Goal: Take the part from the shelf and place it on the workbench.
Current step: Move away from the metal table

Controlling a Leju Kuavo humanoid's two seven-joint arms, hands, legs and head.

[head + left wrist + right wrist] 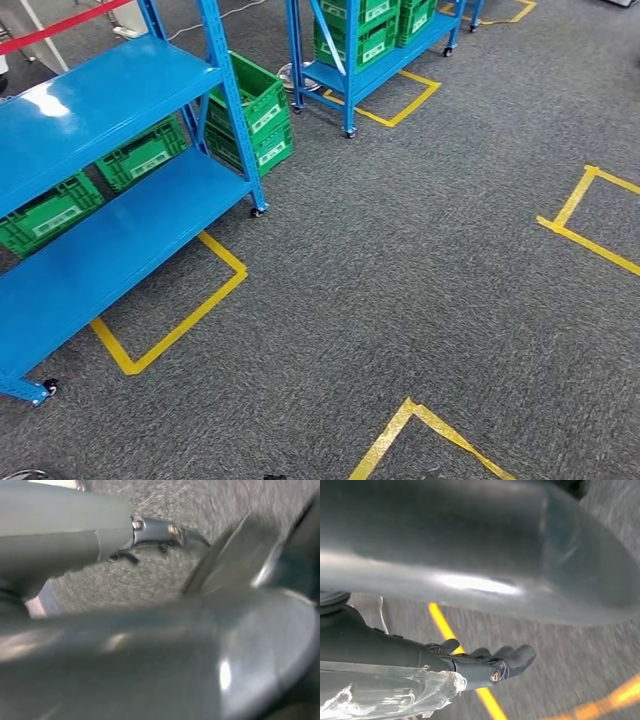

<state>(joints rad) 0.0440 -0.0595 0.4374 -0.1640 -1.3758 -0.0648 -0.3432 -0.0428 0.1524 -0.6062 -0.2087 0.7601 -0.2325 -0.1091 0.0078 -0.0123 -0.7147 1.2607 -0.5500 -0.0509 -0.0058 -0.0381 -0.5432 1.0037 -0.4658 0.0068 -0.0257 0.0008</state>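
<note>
Head view takes in a wide floor of grey, tightly looped carpet (423,250), marked with squares of glossy yellow tape (177,325). At the left stands a blue steel shelf (98,240) on small castors, its two flat decks smooth and shiny, the upper one catching a white glare. Behind and beneath it sit green plastic crates (253,110) with latticed walls and white labels; a second blue rack (362,60) farther back carries more of them. The part to be fetched cannot be made out on either deck or in any crate from here, and no worktop is in sight, so the job appears to be at its walking stage, nothing yet picked up.

Doing this step well likely means turning to face the shelf squarely and stopping inside the taped square before raising an arm, so the decks' edges and upright posts stay clear of the elbows.

Left wrist view gives a blurred left hand (154,535), a grey cover and dark fingers over carpet; whether it is open or closed cannot be told. Right wrist view shows the right hand (486,665) hanging above a yellow line, dark fingers loosely apart, holding nothing.
</note>
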